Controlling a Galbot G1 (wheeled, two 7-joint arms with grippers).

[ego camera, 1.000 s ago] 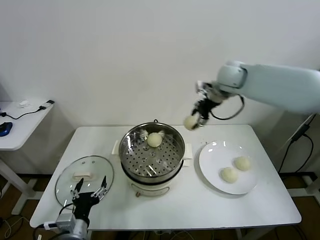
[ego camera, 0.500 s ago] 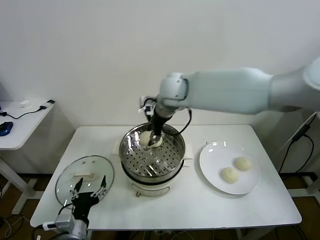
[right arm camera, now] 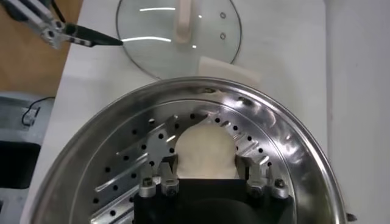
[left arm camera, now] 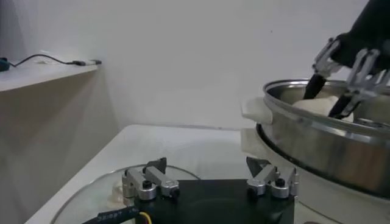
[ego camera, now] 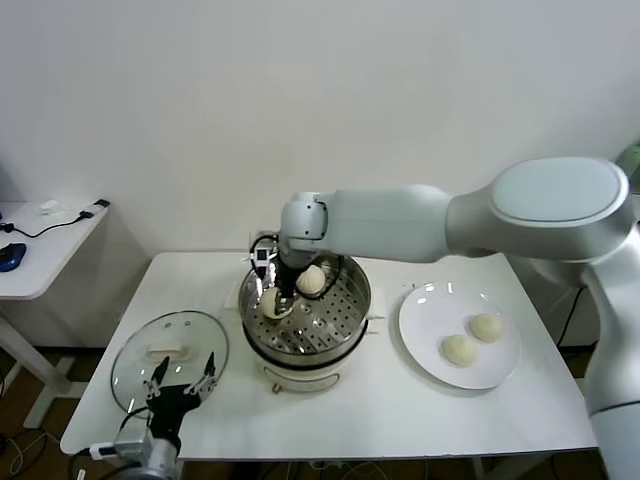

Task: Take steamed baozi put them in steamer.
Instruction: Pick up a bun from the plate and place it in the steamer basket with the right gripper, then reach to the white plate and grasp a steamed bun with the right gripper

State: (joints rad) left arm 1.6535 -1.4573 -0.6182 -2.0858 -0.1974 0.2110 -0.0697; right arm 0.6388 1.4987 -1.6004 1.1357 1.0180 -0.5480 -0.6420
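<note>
The steel steamer (ego camera: 362, 292) stands mid-table. My right gripper (ego camera: 276, 300) reaches down into its left part, opening around a cream-white baozi (ego camera: 272, 305) resting low on the perforated tray. In the right wrist view the fingers (right arm camera: 167, 173) are on both sides of this baozi (right arm camera: 205, 152) over the steamer tray (right arm camera: 292, 146). A second baozi (ego camera: 312, 280) lies at the tray's back. Two more baozi (ego camera: 485, 326) (ego camera: 458, 349) lie on the white plate (ego camera: 430, 305). My left gripper (ego camera: 181, 384) is open and empty, parked at the front left over the glass lid.
The round glass lid (ego camera: 165, 350) with a white handle lies on the table left of the steamer, also in the right wrist view (right arm camera: 177, 36). A side table with cables (ego camera: 40, 225) stands at far left. The left wrist view shows the steamer wall (left arm camera: 323, 146).
My right arm carried the baozi from the air between plate and steamer leftward and down into the steamer's left part. The left arm has not moved.
</note>
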